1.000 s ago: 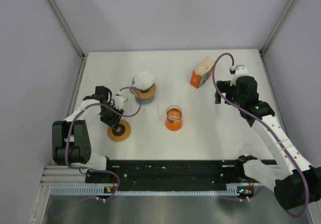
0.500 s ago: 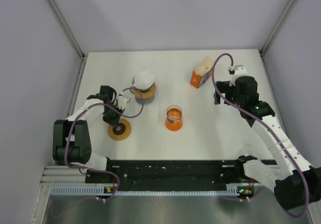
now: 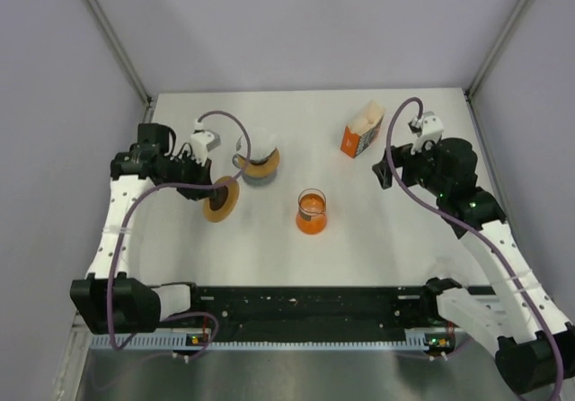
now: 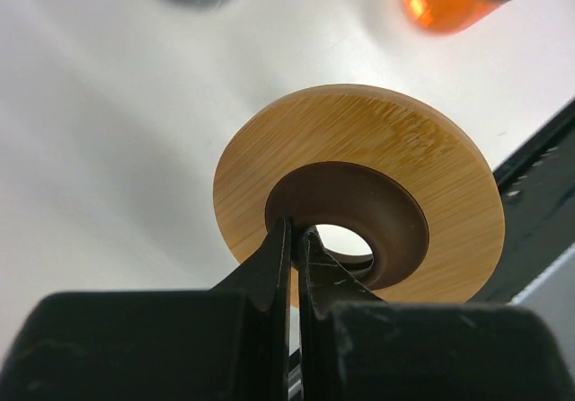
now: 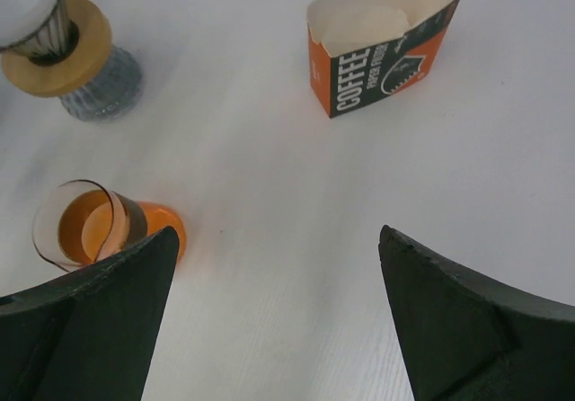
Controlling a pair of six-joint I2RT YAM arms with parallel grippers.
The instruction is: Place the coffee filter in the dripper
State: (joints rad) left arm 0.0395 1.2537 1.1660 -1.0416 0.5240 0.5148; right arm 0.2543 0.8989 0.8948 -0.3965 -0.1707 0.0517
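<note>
Your white table carries everything. Your right gripper hangs over its right side with the jaws spread wide and nothing between them. Below it you can see the orange box marked COFFEE, standing open at the top near the far right of the table. The dripper stands left of centre on a grey base with a wooden collar. The white filter sits in its top. The orange cup stands near the middle, apart from both box and dripper. Your left gripper has its jaws pressed nearly together, pinching the brown inner rim of a wooden ring. That ring is held tilted above the table, just left of the dripper.
</note>
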